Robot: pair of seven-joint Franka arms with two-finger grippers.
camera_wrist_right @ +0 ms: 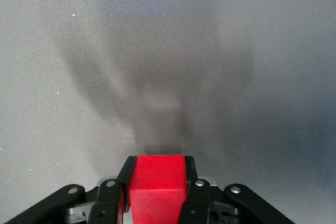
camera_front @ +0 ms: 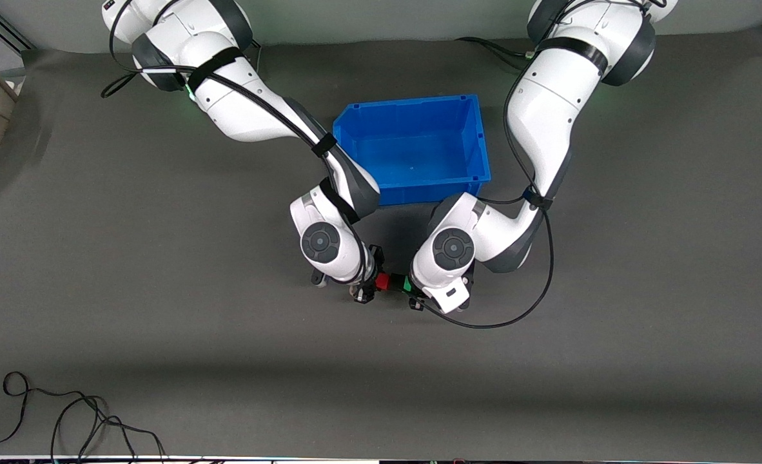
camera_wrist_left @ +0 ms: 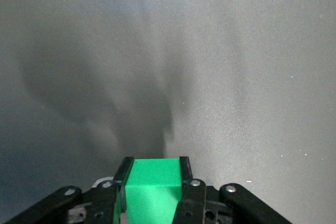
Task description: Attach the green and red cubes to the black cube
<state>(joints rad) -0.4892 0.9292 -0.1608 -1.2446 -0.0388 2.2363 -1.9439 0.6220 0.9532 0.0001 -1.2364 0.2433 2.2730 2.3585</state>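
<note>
I see the left gripper (camera_wrist_left: 153,192) clamped on the bright green plastic cube (camera_wrist_left: 152,190) above the grey mat (camera_front: 162,322). The right gripper (camera_wrist_right: 156,190) grips the bright red plastic cube (camera_wrist_right: 156,187). In the front view the two cubes sit apart, with the black cube between them, nearer the camera than the blue plastic bin (camera_front: 478,138).

Probably a robotics lab: grey mat (camera_front: 162,258), blue bin (camera_front: 420,109), loose cables (camera_front: 65,412)

No text, label, brand, number or sign can be read anywhere in these views.
</note>
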